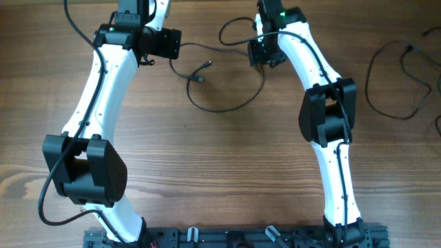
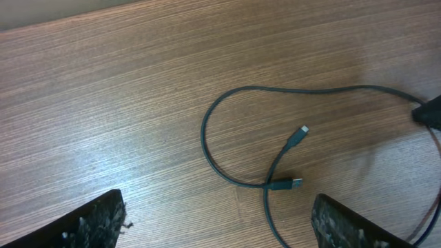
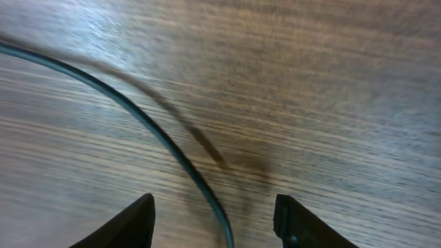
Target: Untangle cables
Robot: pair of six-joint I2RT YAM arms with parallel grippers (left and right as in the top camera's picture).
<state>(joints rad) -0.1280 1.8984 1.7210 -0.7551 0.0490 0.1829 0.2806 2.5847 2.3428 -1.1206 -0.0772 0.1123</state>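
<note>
Worktop (image 1: 220, 179): brown wood-grain surface. Both white-and-black arms reach to its far side.

Central cable (image 1: 220, 110): thin black flexible cord lying loose on the worktop between the two wrists. Overhead, it sweeps down from near the left wrist, rounds one open loop and climbs toward the right wrist.
- Two small silvery plugs lie near the loop's mouth: upper plug (image 2: 303, 129) and lower plug (image 2: 295, 182). They are close together but apart.
- In the left wrist view, the strand from the upper plug crosses the loop's strand just behind the lower plug.
- Cannot tell whether both strands belong to one cord.

Second cable (image 1: 368, 79): another thin black cord, in an open loop at the right edge of the worktop. It is close beside the right arm.

Left pincer (image 2: 217, 203): fingers spread wide with nothing between them. The crossing point and both plugs lie just ahead of it.

Right pincer (image 3: 213, 207): fingers parted. A black strand runs diagonally across the wood and passes between the two tips. This view is blurred, so cannot tell whether either finger touches the strand. It is not clamped.
</note>
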